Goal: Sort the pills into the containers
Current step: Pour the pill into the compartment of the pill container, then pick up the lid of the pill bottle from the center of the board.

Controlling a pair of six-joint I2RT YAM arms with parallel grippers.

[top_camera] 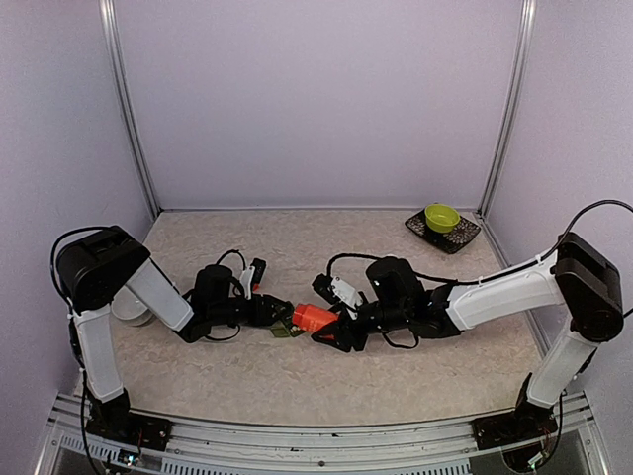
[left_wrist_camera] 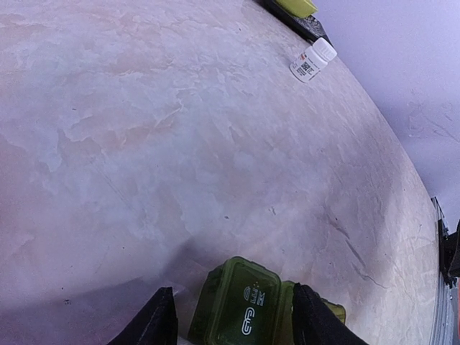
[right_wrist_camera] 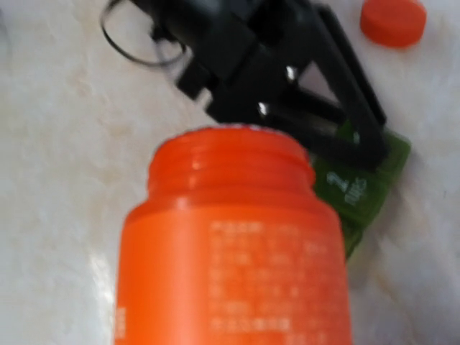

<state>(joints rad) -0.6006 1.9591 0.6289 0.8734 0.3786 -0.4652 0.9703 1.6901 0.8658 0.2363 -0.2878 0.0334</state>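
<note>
The dark green containers (left_wrist_camera: 243,305) lie on the table mid-front, seen in the top view (top_camera: 287,331) and the right wrist view (right_wrist_camera: 363,190); pale marks show on the closed lids. My left gripper (top_camera: 278,314) is low at the strip, jaws open and straddling one compartment, with a small gap on one side. My right gripper (top_camera: 334,332) is shut on an open orange pill bottle (top_camera: 314,317), tipped with its mouth (right_wrist_camera: 230,154) toward the strip. No loose pills show.
The orange cap (right_wrist_camera: 392,20) lies beyond the left gripper. A white pill bottle (left_wrist_camera: 313,60) stands upright toward the back right. A yellow-green bowl (top_camera: 441,217) sits on a dark tray (top_camera: 461,240) in the back right corner. A white round object (top_camera: 129,309) sits under the left arm.
</note>
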